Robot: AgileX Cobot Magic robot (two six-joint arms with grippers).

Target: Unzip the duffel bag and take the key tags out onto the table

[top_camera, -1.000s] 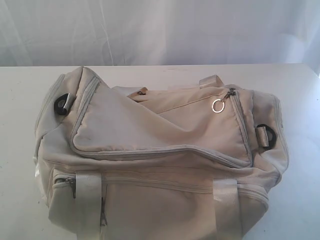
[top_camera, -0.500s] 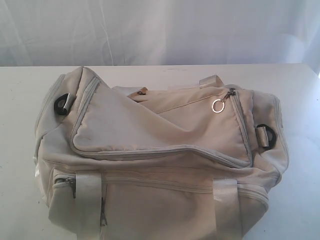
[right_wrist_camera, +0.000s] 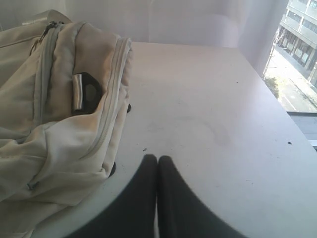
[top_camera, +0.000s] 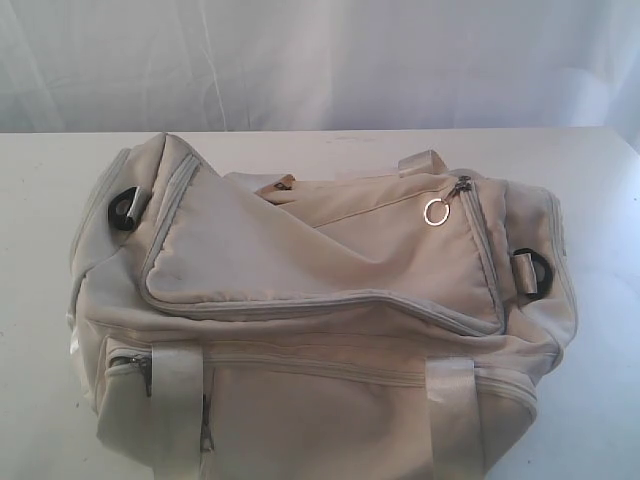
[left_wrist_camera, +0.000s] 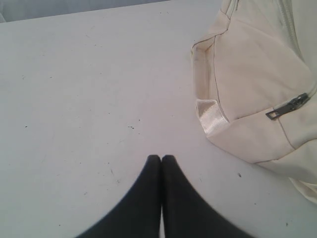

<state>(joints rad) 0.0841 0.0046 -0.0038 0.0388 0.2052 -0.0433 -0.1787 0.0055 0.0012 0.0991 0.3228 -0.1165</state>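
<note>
The beige duffel bag (top_camera: pixel 320 310) lies zipped on the white table (top_camera: pixel 600 180), filling most of the exterior view. A metal ring pull (top_camera: pixel 435 212) hangs from its top zipper near the right end. Neither arm shows in that view. My left gripper (left_wrist_camera: pixel 161 158) is shut and empty over bare table, apart from the bag's end (left_wrist_camera: pixel 257 84) and its side zipper pull (left_wrist_camera: pixel 287 106). My right gripper (right_wrist_camera: pixel 157 159) is shut and empty beside the bag's other end (right_wrist_camera: pixel 59 104), near a black D-ring (right_wrist_camera: pixel 89 91). The key tags are hidden.
A pale curtain (top_camera: pixel 320 60) hangs behind the table. The table's edge (right_wrist_camera: pixel 297 124) runs past my right gripper, with a window and buildings (right_wrist_camera: pixel 299 29) beyond. Black D-rings (top_camera: pixel 125 210) sit at both bag ends.
</note>
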